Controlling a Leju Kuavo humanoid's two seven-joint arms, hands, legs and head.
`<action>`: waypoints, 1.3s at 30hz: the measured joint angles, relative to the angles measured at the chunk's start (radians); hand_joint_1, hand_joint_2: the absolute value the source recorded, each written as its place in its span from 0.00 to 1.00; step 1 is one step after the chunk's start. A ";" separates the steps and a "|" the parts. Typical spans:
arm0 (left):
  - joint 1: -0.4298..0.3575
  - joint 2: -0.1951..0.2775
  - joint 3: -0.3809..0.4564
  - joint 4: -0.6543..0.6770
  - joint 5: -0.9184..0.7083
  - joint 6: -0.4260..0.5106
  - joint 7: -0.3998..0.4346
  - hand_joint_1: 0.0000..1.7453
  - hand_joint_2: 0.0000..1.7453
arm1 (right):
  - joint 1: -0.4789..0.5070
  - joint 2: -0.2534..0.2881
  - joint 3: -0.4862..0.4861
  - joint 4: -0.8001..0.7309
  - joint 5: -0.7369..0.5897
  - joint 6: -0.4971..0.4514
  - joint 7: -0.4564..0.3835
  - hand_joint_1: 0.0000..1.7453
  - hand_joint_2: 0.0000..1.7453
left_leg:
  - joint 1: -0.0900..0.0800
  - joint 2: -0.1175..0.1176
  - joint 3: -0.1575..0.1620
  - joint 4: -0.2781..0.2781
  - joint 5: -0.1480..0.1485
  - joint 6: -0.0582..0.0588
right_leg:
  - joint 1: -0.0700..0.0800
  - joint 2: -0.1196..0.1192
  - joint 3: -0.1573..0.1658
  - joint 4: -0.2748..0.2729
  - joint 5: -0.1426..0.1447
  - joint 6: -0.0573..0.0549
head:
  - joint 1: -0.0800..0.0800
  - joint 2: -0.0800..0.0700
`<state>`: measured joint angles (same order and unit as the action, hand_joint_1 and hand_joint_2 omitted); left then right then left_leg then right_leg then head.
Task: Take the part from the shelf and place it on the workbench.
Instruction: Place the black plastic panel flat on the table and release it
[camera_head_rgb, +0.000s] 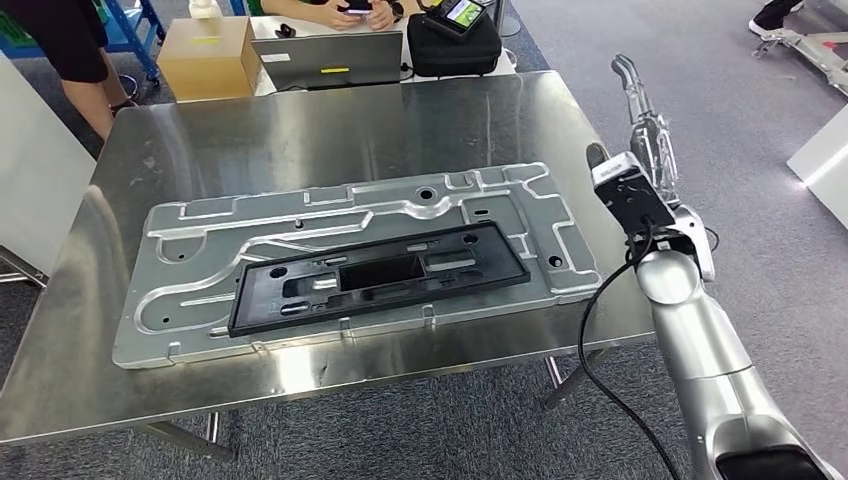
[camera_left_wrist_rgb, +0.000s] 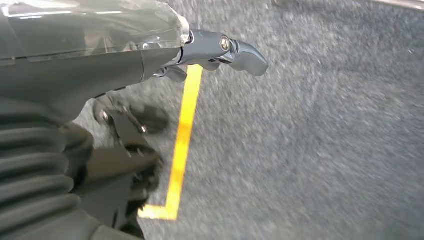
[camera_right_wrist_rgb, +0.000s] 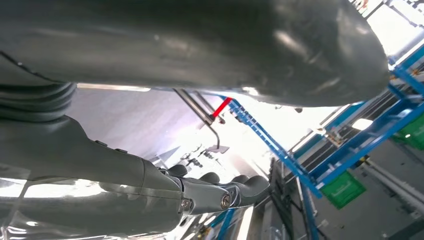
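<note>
Fingers of the right hand point up and away from the robot, extended and holding nothing, just beyond the right edge of the counter. In the right wrist view the same fingers lie side by side, nearly straight, with nothing between them and the thumb. The right arm rises from the lower right, with a black cable looping beside it.

The left hand hangs over grey carpet crossed by a yellow tape line; its fingers are extended and hold nothing.

The part, a flat black rectangular frame with cut-outs, lies on a silver pressed-metal plate that rests on the steel counter. The part is well apart from both hands.

At the far edge of the counter stand a cardboard box, a laptop and a black bag. A person's hands hold a small device behind the laptop.
</note>
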<state>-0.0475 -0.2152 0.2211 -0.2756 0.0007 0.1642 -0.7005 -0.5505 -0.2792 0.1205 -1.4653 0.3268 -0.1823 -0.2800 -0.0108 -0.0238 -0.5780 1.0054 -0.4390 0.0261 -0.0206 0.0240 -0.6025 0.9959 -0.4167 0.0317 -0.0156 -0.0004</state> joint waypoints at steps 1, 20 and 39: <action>0.000 0.000 0.004 -0.003 0.001 -0.013 0.000 0.00 0.00 | 0.021 -0.012 -0.010 -0.011 -0.008 -0.006 -0.004 0.00 0.00 | -0.001 -0.001 0.000 0.000 0.000 0.001 | -0.001 -0.001 0.000 0.000 0.000 0.001 | 0.000 0.000; -0.035 0.003 0.012 -0.017 -0.043 -0.127 0.000 0.00 0.00 | 0.393 -0.136 -0.288 -0.254 -0.048 0.007 -0.016 0.00 0.00 | -0.015 0.007 -0.002 -0.004 0.010 0.035 | 0.003 -0.021 -0.001 0.085 -0.059 0.002 | 0.000 0.000; -0.067 0.002 0.012 -0.017 -0.022 -0.189 0.023 0.00 0.00 | 0.551 -0.145 -0.438 -0.339 -0.066 0.034 -0.025 0.00 0.00 | -0.017 0.011 -0.002 -0.004 0.014 0.033 | 0.008 -0.019 0.036 0.010 -0.039 0.004 | 0.000 0.000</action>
<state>-0.1142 -0.2136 0.2331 -0.2922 -0.0217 -0.0249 -0.6776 0.0009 -0.4245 -0.3171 -1.8046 0.2609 -0.1480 -0.3050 -0.0280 -0.0129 -0.5802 1.0012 -0.4246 0.0592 -0.0125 0.0046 -0.5666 1.0062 -0.4556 0.0356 -0.0153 -0.0004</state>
